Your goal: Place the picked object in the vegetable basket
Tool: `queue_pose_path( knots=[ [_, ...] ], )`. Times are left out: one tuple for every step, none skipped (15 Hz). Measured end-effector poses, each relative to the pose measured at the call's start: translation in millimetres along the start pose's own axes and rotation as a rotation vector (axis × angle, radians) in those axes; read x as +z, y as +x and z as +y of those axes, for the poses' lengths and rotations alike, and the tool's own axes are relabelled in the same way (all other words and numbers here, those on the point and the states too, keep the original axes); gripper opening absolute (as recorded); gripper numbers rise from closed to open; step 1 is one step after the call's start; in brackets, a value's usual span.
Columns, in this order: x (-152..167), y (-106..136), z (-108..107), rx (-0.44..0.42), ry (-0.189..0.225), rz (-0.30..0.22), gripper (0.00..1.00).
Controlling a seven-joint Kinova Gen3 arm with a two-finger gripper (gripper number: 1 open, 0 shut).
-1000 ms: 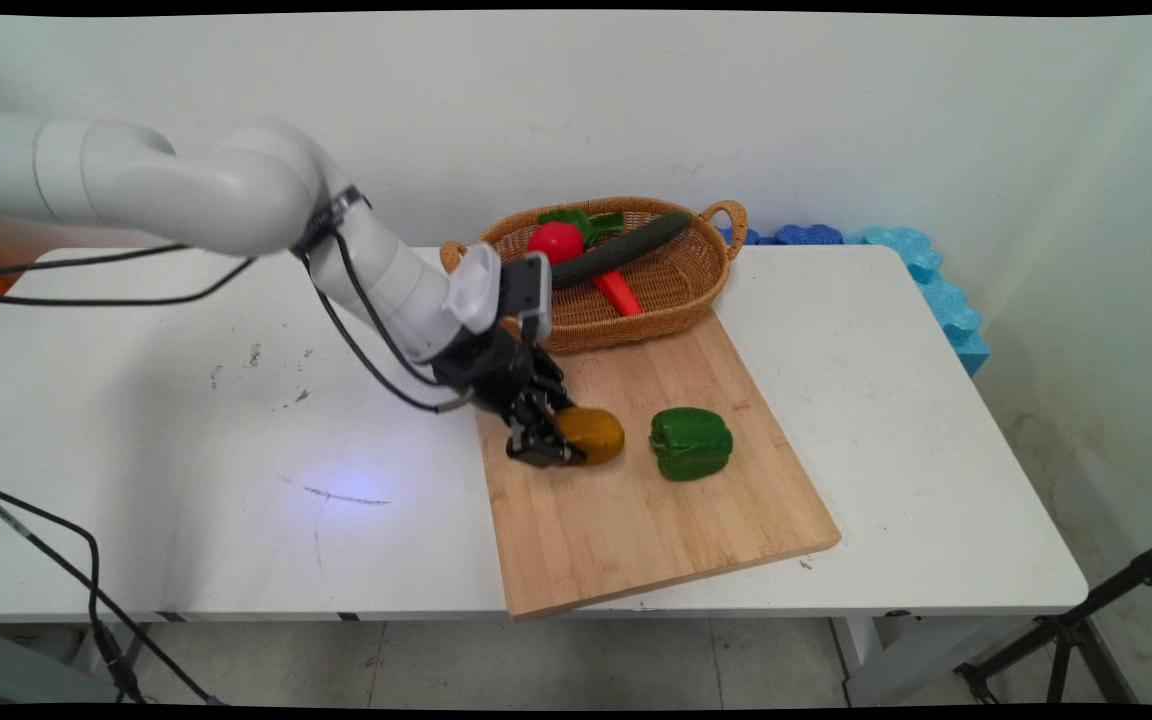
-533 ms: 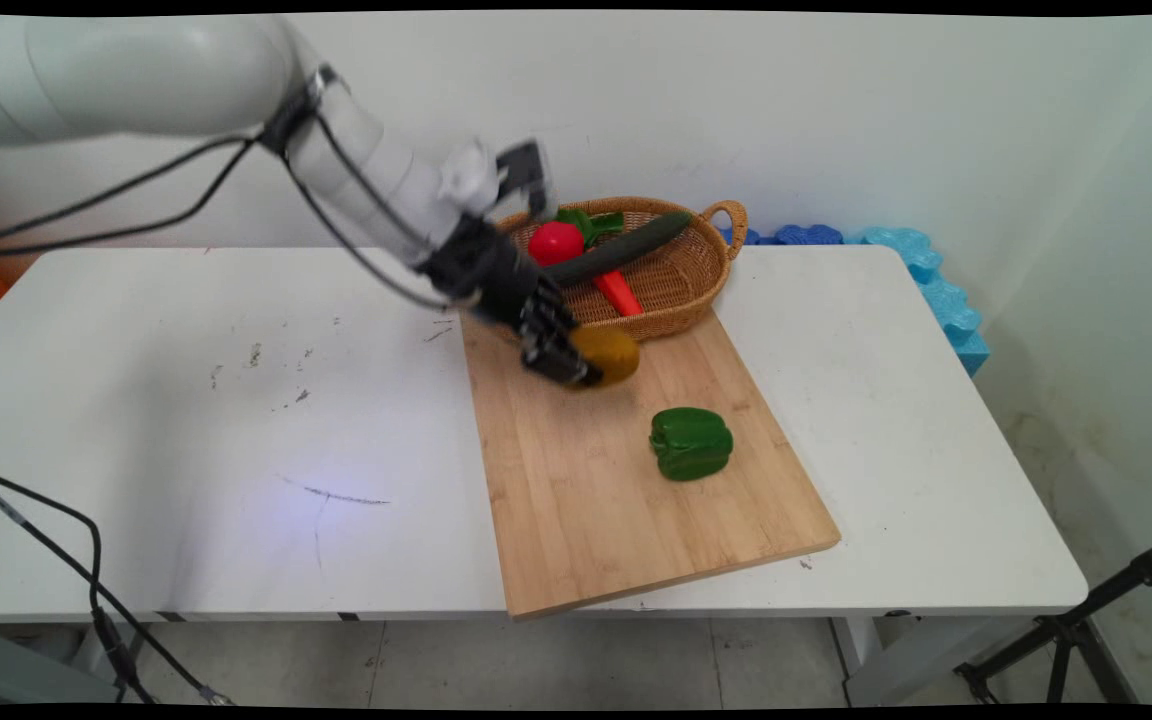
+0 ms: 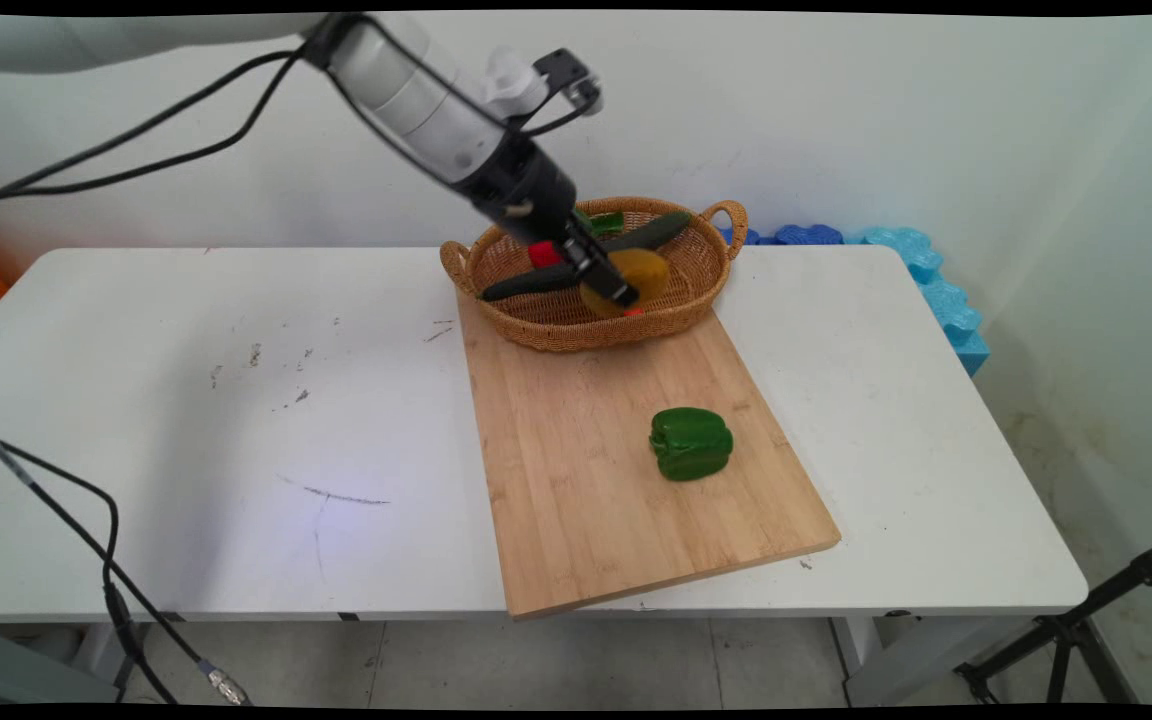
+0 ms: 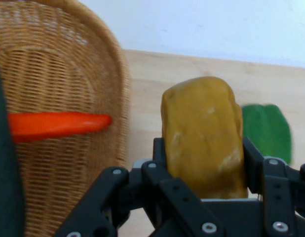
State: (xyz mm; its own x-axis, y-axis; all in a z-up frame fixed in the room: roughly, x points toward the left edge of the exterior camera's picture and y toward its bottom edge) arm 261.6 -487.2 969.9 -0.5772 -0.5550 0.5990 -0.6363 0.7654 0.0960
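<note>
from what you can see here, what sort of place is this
Probably a robot lab set up as a mock kitchen. A bare white table carries a wooden cutting board and a wicker basket of toy vegetables, and the gripper holds a yellow-brown toy potato. Blue foam mats lean on the wall.

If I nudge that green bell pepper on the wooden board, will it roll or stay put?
The glossy green bell pepper lies alone on the flat wooden cutting board, lobed and blocky rather than round, so it would probably rock or slide more than roll. Its shiny skin looks smooth, so the claw might slip on it. It seems rigid, likely holding its shape.
</note>
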Motion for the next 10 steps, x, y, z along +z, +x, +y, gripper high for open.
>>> queue_pose_path(
  knots=[
    [5,7,-6,-0.016,0.015,-0.006,0.00],
    [13,15,-14,-0.032,0.034,-0.014,0.00],
    [21,21,-22,-0.047,0.052,-0.022,0.00],
    [30,26,-29,-0.061,0.067,-0.029,0.00],
    [36,30,-34,-0.069,0.077,-0.033,0.00],
    [45,34,-41,-0.082,0.090,-0.038,0.00],
    [52,37,-46,-0.090,0.098,-0.041,0.00],
    [61,40,-53,-0.100,0.110,-0.046,0.00],
    [73,44,-60,-0.112,0.120,-0.051,0.00],
    [84,46,-67,-0.122,0.129,-0.056,0.00]
  ],
)
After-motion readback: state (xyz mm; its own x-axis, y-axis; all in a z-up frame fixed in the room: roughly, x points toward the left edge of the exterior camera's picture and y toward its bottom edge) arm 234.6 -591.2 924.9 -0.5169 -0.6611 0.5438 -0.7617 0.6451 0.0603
